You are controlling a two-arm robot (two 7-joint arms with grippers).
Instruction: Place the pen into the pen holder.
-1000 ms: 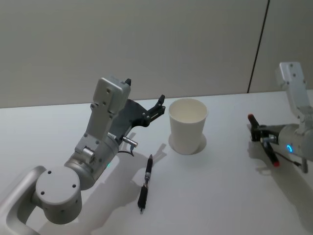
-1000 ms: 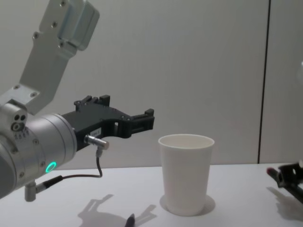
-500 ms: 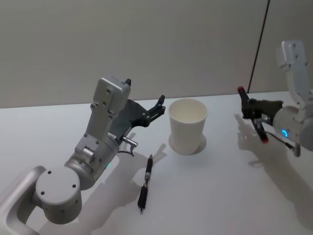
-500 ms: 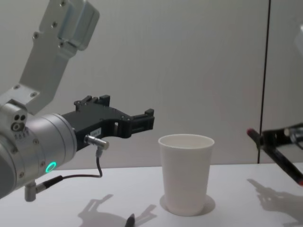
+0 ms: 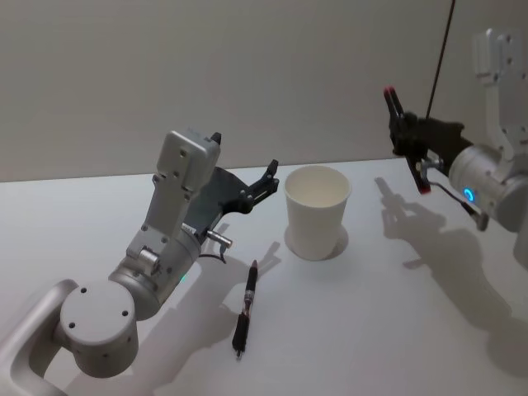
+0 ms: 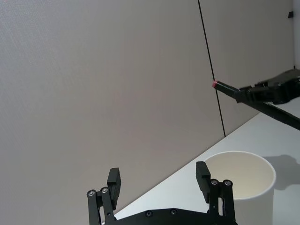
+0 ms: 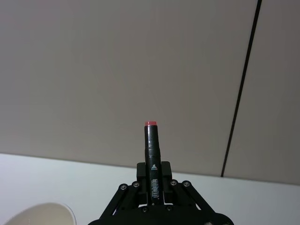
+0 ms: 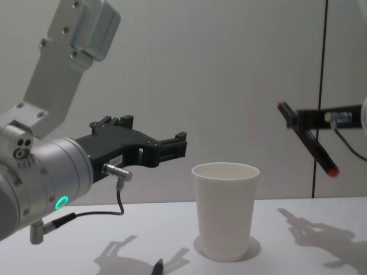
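Observation:
The pen holder, a white paper cup (image 5: 316,213) (image 8: 225,209) (image 6: 243,187) (image 7: 42,216), stands upright mid-table. My right gripper (image 5: 412,136) (image 8: 312,119) (image 7: 153,187) (image 6: 267,91) is shut on a black pen with red ends (image 5: 406,140) (image 8: 307,137) (image 7: 153,154) (image 6: 227,88). It holds the pen tilted in the air, above rim height and to the right of the cup. My left gripper (image 5: 243,158) (image 8: 150,134) (image 6: 158,177) hovers open and holds nothing, just left of the cup at about rim height.
A second black pen (image 5: 246,305) (image 8: 157,265) lies on the white table (image 5: 371,313) in front of the cup, near my left arm. A grey wall with a dark vertical seam (image 8: 322,86) stands behind the table.
My right gripper has risen from near the table and moved left toward the cup, carrying the pen. My left arm, the cup and the lying pen have not moved.

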